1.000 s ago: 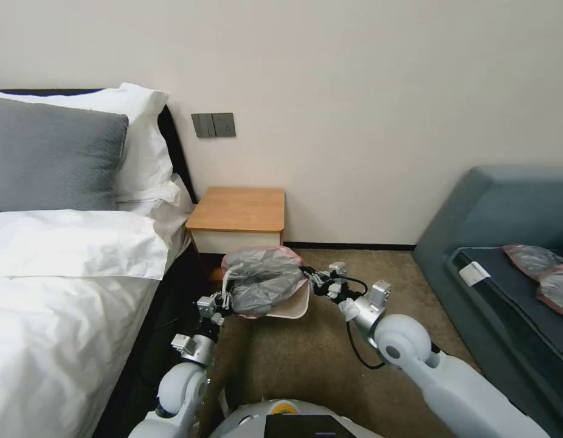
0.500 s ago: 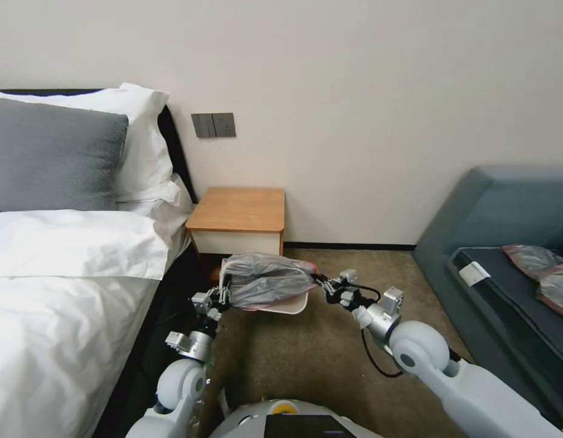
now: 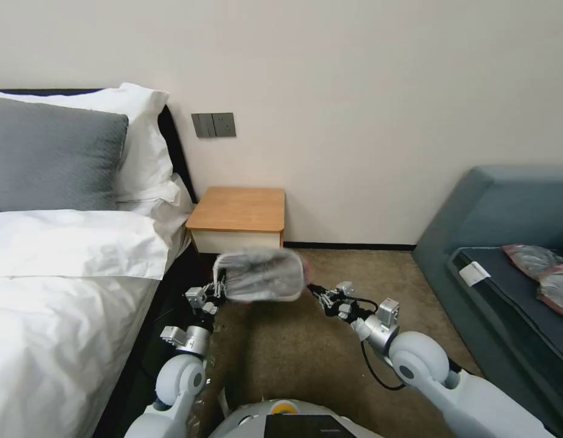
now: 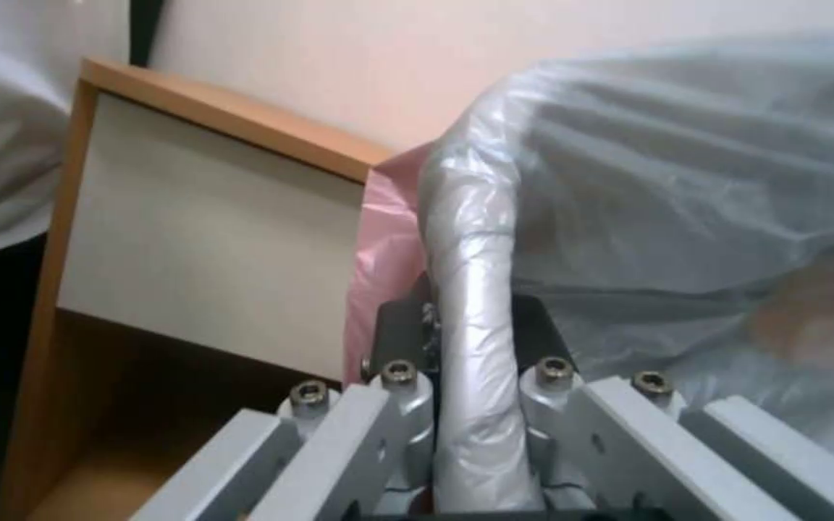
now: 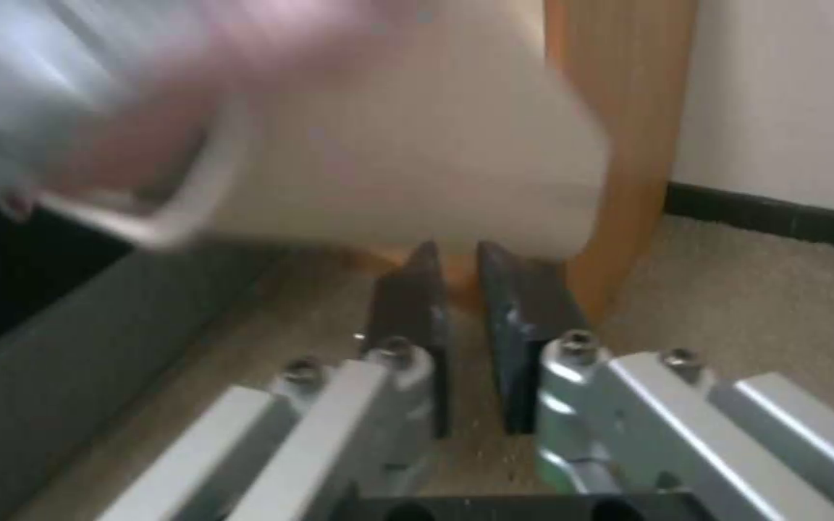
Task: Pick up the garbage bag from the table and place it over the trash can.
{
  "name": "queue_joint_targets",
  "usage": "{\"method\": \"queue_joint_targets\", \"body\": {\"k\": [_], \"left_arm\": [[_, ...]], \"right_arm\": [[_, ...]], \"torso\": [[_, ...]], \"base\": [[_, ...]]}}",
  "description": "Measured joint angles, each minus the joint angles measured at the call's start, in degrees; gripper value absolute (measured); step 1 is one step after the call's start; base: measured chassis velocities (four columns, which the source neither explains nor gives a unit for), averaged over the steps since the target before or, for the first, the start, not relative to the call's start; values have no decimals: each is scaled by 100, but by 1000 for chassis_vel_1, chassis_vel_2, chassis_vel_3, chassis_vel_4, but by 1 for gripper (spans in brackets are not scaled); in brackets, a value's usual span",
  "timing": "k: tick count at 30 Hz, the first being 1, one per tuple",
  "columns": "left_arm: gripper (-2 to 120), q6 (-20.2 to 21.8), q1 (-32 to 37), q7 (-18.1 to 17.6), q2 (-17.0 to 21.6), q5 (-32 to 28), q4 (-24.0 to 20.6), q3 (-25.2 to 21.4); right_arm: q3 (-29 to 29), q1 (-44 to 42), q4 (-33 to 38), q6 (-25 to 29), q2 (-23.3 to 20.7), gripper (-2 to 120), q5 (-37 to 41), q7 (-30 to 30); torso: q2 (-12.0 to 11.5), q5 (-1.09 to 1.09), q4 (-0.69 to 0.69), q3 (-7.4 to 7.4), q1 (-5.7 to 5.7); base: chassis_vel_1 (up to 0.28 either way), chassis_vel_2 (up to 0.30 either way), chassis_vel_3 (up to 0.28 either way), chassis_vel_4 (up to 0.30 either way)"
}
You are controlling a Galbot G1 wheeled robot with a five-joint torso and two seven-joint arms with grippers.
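Observation:
The grey garbage bag (image 3: pixel 260 274) is stretched over the mouth of the cream trash can (image 3: pixel 275 298). The can hangs tilted, mouth toward me, in front of the table (image 3: pixel 239 208). My left gripper (image 3: pixel 217 292) is shut on the can's bag-wrapped rim at its left side. In the left wrist view the wrapped rim (image 4: pixel 470 289) runs between the fingers of the left gripper (image 4: pixel 475 347), with pink bag edge beside it. My right gripper (image 3: pixel 315 291) sits just right of the can, apart from it. In the right wrist view the right gripper (image 5: pixel 462 289) has a narrow empty gap, and the trash can (image 5: pixel 407 145) is blurred beyond it.
A bed (image 3: pixel 62 292) with white sheets runs along the left, close to my left arm. A blue-grey sofa (image 3: pixel 506 243) at the right carries two flat grey-pink bags (image 3: pixel 540 267). Brown carpet (image 3: pixel 306 353) lies between them.
The bagged can has swung up and left toward the nightstand, tipping its mouth toward me. My right gripper has let go of the bag's rim and dropped back. The left gripper shifted slightly left, still holding.

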Motion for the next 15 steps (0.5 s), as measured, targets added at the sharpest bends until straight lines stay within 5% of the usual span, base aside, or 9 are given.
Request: {"method": "queue_joint_targets", "body": {"k": [15], "left_arm": [[4,211,12,-329,-189,125,38,-194]], "right_arm": [[271,-613,495,290,0,73,-1262,-267]], "torso": [[0,-1,-1,0,0]], "base": [[0,0,0,0]]}}
